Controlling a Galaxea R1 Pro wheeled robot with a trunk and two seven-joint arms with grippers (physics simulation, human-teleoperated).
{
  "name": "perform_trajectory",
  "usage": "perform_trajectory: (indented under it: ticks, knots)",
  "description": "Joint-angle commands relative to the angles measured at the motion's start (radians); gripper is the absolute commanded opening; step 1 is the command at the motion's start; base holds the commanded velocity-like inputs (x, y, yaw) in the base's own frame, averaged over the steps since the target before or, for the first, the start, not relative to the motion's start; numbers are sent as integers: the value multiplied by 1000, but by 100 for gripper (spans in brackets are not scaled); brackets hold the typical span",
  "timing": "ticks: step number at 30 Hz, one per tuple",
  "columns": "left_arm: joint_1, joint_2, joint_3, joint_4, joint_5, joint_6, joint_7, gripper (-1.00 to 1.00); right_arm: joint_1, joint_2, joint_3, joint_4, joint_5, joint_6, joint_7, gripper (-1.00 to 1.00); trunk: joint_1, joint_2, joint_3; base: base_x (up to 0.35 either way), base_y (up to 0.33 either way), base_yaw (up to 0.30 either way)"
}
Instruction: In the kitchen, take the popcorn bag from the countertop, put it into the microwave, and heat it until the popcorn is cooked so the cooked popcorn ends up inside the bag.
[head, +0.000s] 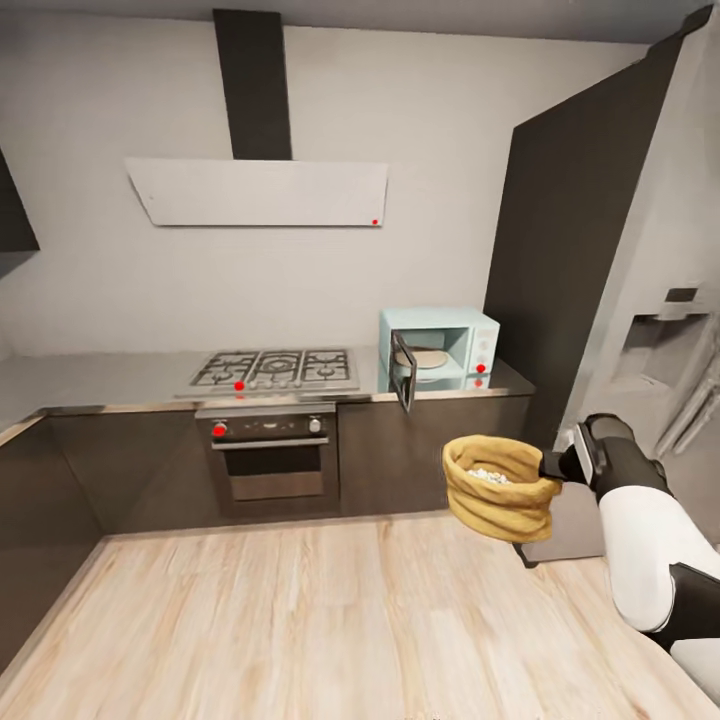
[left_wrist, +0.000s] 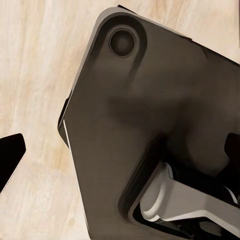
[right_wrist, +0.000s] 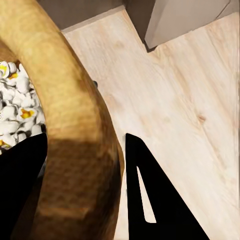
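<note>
The grey worktop (head: 110, 380) runs along the back wall over dark cabinets. A gas hob (head: 277, 371) is set into it, and the pale-blue microwave (head: 440, 348) stands beside that, door ajar.

We see pale walls (head: 100, 270), a flat white hood (head: 260, 192) under a dark flue (head: 252, 85), gas hob (head: 275, 370), dark oven (head: 272, 455) and cabinets (head: 130, 470), tall dark-sided steel fridge, light wood floor (head: 300, 620).
</note>
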Motion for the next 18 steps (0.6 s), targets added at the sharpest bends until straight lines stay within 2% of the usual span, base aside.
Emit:
perform_trajectory:
  ticks: [1,16,18]
  knots:
    - [0,0,8,-1,-1,-2,1,100,-1,1,-3,-2,10,3,10,-100,1,-2,-2,0,0,-292]
    - [0,-2,4,-1,-11,-2,1,100,-1,9,-1,-3,12,3,11,-100,1,-2,-2,1,0,-292]
    - [0,-4,0,-2,-15,-1,1,100,-1,13,-1,-3,8,3,14,-100,1,-2,-2,177,0,-163]
